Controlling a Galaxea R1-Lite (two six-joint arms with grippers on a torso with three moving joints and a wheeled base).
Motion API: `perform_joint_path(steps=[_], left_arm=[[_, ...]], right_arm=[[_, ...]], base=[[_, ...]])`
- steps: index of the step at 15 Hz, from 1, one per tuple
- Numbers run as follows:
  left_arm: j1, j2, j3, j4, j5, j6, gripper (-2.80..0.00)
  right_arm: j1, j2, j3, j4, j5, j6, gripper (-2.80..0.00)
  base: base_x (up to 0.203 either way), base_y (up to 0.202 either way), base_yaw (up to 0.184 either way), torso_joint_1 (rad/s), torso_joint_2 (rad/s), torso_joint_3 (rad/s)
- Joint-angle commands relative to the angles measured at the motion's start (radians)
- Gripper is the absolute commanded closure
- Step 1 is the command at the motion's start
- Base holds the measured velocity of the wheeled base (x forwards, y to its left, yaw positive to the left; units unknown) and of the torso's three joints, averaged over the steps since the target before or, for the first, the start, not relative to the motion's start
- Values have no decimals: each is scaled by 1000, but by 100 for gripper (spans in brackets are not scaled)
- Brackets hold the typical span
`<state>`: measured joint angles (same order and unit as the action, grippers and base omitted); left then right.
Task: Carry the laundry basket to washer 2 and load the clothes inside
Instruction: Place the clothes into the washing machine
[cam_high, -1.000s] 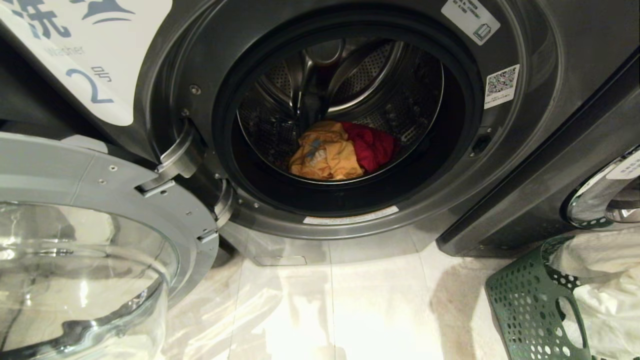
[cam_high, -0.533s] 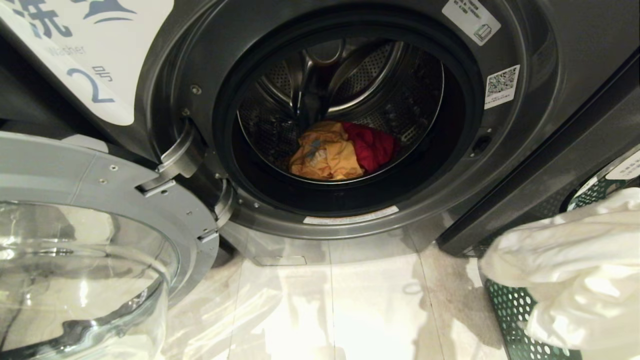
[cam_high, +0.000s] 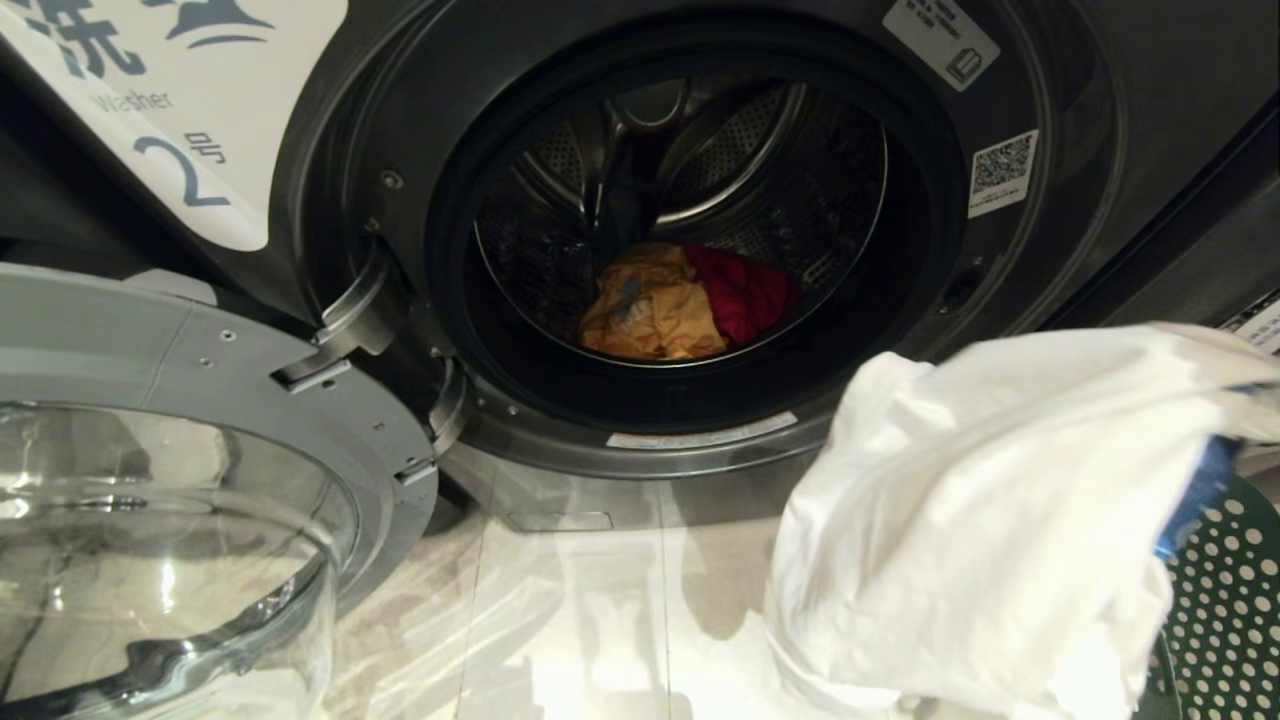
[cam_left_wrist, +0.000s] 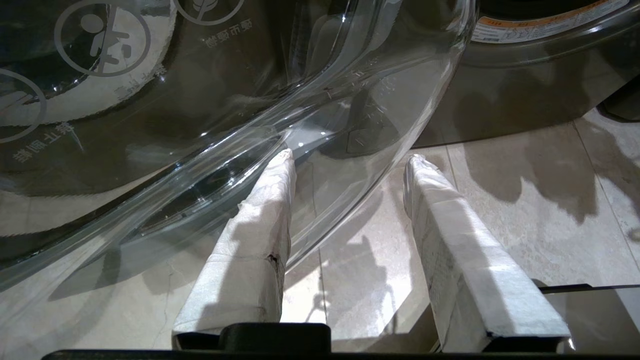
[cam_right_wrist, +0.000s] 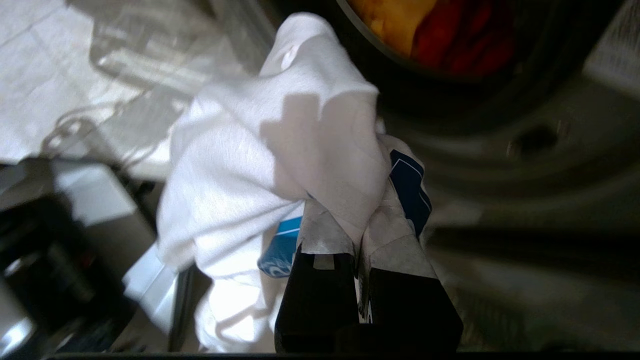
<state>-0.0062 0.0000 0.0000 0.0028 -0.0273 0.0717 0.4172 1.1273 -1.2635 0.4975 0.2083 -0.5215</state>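
floor: pale glossy tile | left gripper: parted, empty, near glass door swung left | right gripper: clamped on white garment, hanging near right over laundry basket | washer 2: mouth facing us, drum axis near-far; yellow-orange garment, red garment inside, apparently touching
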Motion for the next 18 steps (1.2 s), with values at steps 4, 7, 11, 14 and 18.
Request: perform_joint_path(steps=[4, 7, 11, 14, 18], left_arm=[[0, 0, 0, 0, 0, 0, 0], [0, 0, 0, 0, 0, 0, 0], [0, 0, 0, 0, 0, 0, 0], [0, 0, 0, 0, 0, 0, 0], [0, 0, 0, 0, 0, 0, 0]], right_arm=[[78, 376, 111, -892, -27, -13, 0], [85, 517, 188, -1371, -32, -16, 0], [89, 650, 263, -1789, -26, -108, 0], [87, 808, 251, -1991, -24, -198, 0], [87, 984, -1, -2022, -32, -233, 0]], base=[[0, 0, 0, 0, 0, 0], [0, 0, 0, 0, 0, 0], [0, 0, 0, 0, 0, 0], [0, 0, 0, 0, 0, 0], [0, 0, 0, 0, 0, 0]])
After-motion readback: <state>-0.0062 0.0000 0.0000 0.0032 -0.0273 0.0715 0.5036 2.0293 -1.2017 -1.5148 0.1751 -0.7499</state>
